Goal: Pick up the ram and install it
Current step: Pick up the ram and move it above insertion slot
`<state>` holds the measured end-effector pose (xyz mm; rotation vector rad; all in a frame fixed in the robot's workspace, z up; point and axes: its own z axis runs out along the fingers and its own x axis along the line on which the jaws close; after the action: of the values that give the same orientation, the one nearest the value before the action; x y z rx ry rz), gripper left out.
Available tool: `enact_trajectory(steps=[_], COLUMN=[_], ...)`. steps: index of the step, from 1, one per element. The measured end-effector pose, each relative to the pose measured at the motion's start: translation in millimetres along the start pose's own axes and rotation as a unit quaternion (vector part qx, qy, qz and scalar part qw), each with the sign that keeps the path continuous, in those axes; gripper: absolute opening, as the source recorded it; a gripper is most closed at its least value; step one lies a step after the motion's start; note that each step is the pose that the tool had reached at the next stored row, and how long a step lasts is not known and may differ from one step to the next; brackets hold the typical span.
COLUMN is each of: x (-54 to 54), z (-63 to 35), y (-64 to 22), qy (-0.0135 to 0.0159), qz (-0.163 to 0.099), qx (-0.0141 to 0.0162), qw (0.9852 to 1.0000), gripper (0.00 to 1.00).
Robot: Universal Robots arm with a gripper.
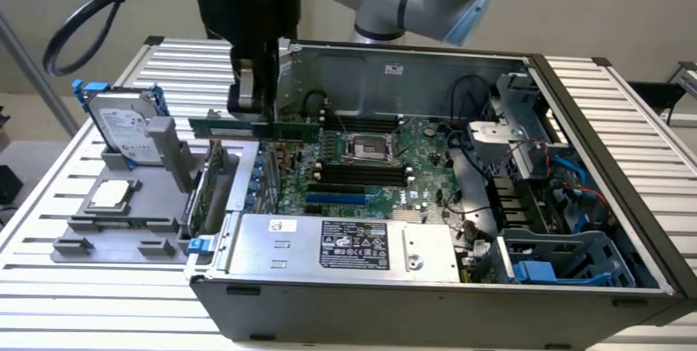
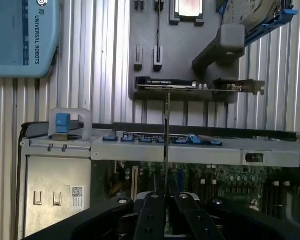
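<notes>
Exterior view gives you the gripper [image 1: 253,116] clamped narrowly on the ram [image 1: 294,131]. It pinches the green strip near its middle, so the strip hangs level with its long side horizontal. You can see it held in the air over the wall of the computer case [image 1: 436,302] on the exterior view's left, higher than the motherboard [image 1: 430,151] and apart from its black slots [image 1: 360,176]. Beside the case you have the grey fixture [image 1: 120,237], with the hard drive [image 1: 122,126] standing in it and the processor chip [image 1: 109,194] lying flat.

Wrist view shows you what the other cannot: the ram [image 2: 167,130] edge-on, a thin line running out from between the two fingers [image 2: 152,217], which press on its faces. Past its far end you see the expansion card [image 2: 190,85] seated in the fixture [image 2: 175,45], and off to one side a blue Universal Robots box [image 2: 20,35].
</notes>
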<state>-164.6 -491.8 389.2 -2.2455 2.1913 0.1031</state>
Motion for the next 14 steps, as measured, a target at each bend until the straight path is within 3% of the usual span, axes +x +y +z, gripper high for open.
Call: enact_trajectory(steps=[6,14], x=[-1.3,-10.3], z=[-1.0,-1.8], y=[-24.6,-52.6], qy=[0.0007,0.0007], qz=[0.000,0.000], qx=[-0.0019,-0.0021], qw=[1.0000,1.0000], gripper=[0.14,0.14])
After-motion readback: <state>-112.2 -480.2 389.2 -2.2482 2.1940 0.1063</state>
